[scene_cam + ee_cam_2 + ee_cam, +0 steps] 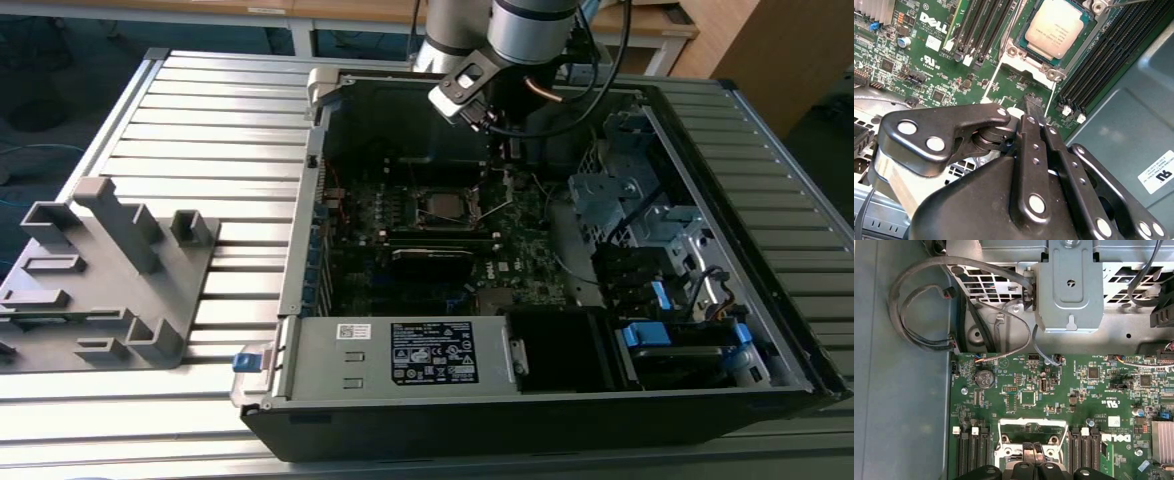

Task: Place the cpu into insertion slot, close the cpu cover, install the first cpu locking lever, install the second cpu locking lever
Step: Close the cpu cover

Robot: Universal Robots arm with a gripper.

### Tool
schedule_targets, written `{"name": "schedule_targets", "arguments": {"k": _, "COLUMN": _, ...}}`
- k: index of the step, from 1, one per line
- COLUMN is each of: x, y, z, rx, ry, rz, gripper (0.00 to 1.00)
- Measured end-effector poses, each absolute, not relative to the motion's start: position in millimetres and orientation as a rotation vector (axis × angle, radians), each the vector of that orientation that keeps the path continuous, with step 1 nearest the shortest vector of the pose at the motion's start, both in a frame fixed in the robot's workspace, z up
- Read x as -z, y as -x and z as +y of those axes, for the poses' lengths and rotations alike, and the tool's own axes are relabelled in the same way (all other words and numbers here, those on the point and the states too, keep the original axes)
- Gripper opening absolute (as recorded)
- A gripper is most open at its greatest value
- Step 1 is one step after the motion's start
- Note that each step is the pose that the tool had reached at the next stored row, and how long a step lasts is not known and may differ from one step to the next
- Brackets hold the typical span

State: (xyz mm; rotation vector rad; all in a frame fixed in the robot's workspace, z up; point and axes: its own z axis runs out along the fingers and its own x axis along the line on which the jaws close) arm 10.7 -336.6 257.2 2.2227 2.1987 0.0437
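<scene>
My gripper [1033, 106] pinched closed, nothing between fingers [1030, 145], hanging above motherboard [999, 87] near slot [1029, 61]. Cpu [1056, 31] lies flat in slot (silver top up), between memory rows [1114, 55], apart from my gripper.

Exterior view: high and well back, looking steeply down into the open computer case [467, 432]; arm [534, 25] enters at 12 o'clock.
Second wrist view: close, oblique, past the gripper [1033, 101] onto the cpu [1054, 27].
First wrist view: farther off, facing the motherboard [1029, 390] squarely, drive cage [1069, 295] beyond.
Shared: motherboard around the insertion slot [447, 205], in all three.
</scene>
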Motion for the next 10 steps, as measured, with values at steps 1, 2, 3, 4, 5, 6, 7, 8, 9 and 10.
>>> {"name": "schedule_targets", "arguments": {"k": 1, "x": -257.3, "y": -10.7, "z": -336.6, "rx": -0.044, "ry": -2.223, "rz": 2.199, "gripper": 0.11}}
{"name": "schedule_targets", "arguments": {"k": 2, "x": -257.3, "y": -10.7, "z": -336.6, "rx": -0.043, "ry": -2.223, "rz": 2.199, "gripper": 0.11}}
{"name": "schedule_targets", "arguments": {"k": 3, "x": -257.3, "y": -10.7, "z": -336.6, "rx": -0.044, "ry": -2.223, "rz": 2.199, "gripper": 0.11}}
{"name": "schedule_targets", "arguments": {"k": 4, "x": -257.3, "y": -10.7, "z": -336.6, "rx": -0.044, "ry": -2.223, "rz": 2.199, "gripper": 0.11}}
{"name": "schedule_targets", "arguments": {"k": 5, "x": -257.3, "y": -11.0, "z": -336.6, "rx": -0.044, "ry": -2.223, "rz": 2.199, "gripper": 0.11}}
{"name": "schedule_targets", "arguments": {"k": 6, "x": -257.3, "y": -11.7, "z": -336.6, "rx": -0.043, "ry": -2.223, "rz": 2.199, "gripper": 0.11}}
{"name": "schedule_targets", "arguments": {"k": 7, "x": -257.3, "y": -12.7, "z": -336.6, "rx": -0.043, "ry": -2.223, "rz": 2.199, "gripper": 0.11}}
{"name": "schedule_targets", "arguments": {"k": 8, "x": -257.3, "y": -14.0, "z": -336.6, "rx": -0.043, "ry": -2.223, "rz": 2.199, "gripper": 0.11}}
{"name": "schedule_targets", "arguments": {"k": 9, "x": -257.2, "y": -15.4, "z": -336.6, "rx": -0.043, "ry": -2.223, "rz": 2.199, "gripper": 0.11}}
{"name": "schedule_targets", "arguments": {"k": 10, "x": -257.2, "y": -16.9, "z": -336.6, "rx": -0.043, "ry": -2.223, "rz": 2.199, "gripper": 0.11}}
